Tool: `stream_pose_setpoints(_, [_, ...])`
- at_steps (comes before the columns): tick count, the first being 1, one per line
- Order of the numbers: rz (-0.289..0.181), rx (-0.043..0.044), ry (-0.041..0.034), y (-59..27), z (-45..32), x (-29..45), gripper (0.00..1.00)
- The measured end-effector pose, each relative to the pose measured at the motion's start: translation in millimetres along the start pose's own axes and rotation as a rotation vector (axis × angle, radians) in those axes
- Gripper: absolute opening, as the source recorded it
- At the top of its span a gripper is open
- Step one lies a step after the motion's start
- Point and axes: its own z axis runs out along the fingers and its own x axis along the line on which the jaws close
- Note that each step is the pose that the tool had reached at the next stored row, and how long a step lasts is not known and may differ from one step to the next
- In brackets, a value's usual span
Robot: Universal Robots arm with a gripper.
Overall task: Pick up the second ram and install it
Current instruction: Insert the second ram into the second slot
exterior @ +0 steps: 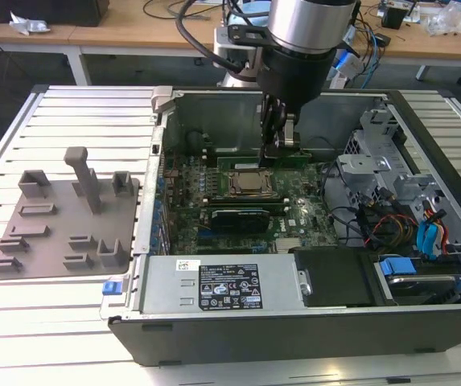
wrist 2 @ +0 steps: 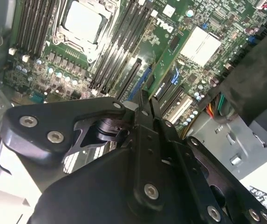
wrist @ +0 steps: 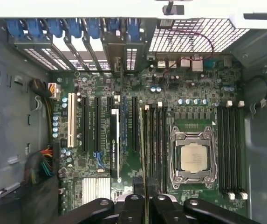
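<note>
On a slatted table (exterior: pixel 69 104) lies an open PC case (exterior: pixel 294 338). The gripper (wrist: pixel 146 205) hangs over the memory slots (wrist: pixel 159 140) beside the CPU (wrist: pixel 192 156), its fingers closed on the ram (wrist: pixel 144 158), which is seen edge-on. This looks like the install step: seating calls for the stick to sit square over a free slot and a straight push.

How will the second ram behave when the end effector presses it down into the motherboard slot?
Probably stiff along its length: the second ram shows as a straight thin edge, held in the end effector. Likely light, being so thin. It may crack or tilt if pressed unevenly.
</note>
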Motion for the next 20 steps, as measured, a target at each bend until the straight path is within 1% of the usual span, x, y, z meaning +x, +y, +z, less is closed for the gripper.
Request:
stream_pose_setpoints(1, [0.000, -0.0002, 0.0000, -0.7, 2.7, -0.4, 0.13])
stream_pose_setpoints(2, [0.000, -0.0005, 0.0000, -2.0, 7.8, -0.8, 0.13])
stream_pose_setpoints(5, [0.000, -0.0010, 0.0000, -4.7, 15.6, -1.6, 0.13])
stream_pose_setpoints(7, [0.000, -0.0016, 0.0000, -6.9, 22.3, -3.0, 0.13])
stream_pose_setpoints(9, [0.000, -0.0019, 0.0002, -7.7, 25.8, -3.8, 0.13])
stream_pose_setpoints(11, [0.000, -0.0021, 0.0001, -8.6, 31.1, -4.7, 0.13])
stream_pose_setpoints(13, [0.000, -0.0024, 0.0001, -9.7, 38.4, -5.4, 0.13])
stream_pose_setpoints(18, [0.000, -0.0028, 0.0001, -11.9, 52.4, -6.1, 0.13])
stream_pose_setpoints(20, [0.000, -0.0028, 0.0001, -12.4, 59.2, -6.4, 0.13])
